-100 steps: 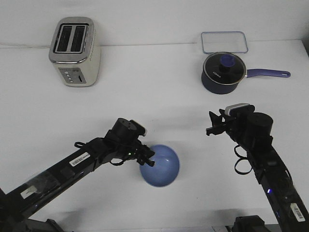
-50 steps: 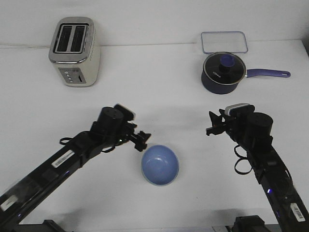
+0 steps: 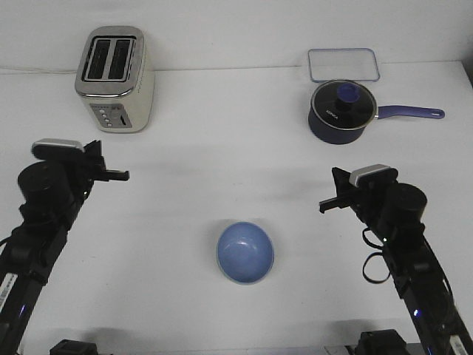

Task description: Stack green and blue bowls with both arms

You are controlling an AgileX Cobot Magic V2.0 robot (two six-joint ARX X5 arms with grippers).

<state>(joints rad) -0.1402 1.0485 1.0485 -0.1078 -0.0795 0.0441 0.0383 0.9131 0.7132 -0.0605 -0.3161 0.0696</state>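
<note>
The light blue bowl [image 3: 244, 252] sits upright on the white table, near the front and centre, with nothing touching it. Its rim looks pale. No separate pale green bowl shows, so it is hidden or out of view. My left gripper [image 3: 112, 163] is far to the left of the bowl, its prongs pointing right, nearly closed and empty. My right gripper [image 3: 329, 191] is to the right of the bowl, prongs pointing left, nearly closed and empty.
A cream and silver toaster [image 3: 114, 79] stands at the back left. A dark blue lidded saucepan [image 3: 341, 112] with a long handle stands at the back right, and a clear rectangular lid [image 3: 344, 64] lies behind it.
My left gripper has let go of the blue bowl's rim and pulled back far to the left. The bowl now rests level. My right arm has barely moved.
</note>
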